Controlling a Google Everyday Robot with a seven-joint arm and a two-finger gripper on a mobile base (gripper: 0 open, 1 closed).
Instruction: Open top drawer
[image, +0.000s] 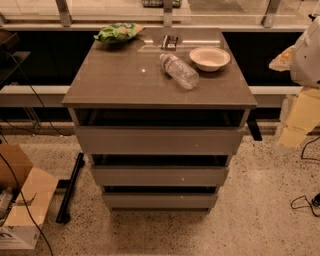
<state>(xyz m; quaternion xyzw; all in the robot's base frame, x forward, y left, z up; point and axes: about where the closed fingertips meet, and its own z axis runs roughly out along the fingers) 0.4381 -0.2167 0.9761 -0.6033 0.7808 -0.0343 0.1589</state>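
At the far left an open cardboard box (22, 200) sits on the speckled floor, with a black bar (70, 189) lying just beside it, both clear of the space in front of the cabinet. Further in stands the table (115, 80), a grey-topped cabinet. A green chip bag (119, 32) lies at its back left corner. Right of centre a clear water bottle (180, 71) rests on its side, close to a white bowl (210, 58). These things sit well back from the front edge, so they should not get in the way of work on the drawers.

Under the top is the top drawer (157, 141), the widest and tallest grey front, directly below the table's edge. A dark slot runs along above it. As the front has no handle, that slot is probably the place to hook and pull. The drawer looks shut or nearly so, so I judge the task not yet begun. The middle drawer (160, 176) and the bottom drawer (160, 201) sit below it, each narrower.

At the right edge, level with the table top, the hand (306, 52) appears as a white bulk, well apart from the drawer front and touching nothing. It is open. It would need to come down and leftward to reach the slot.
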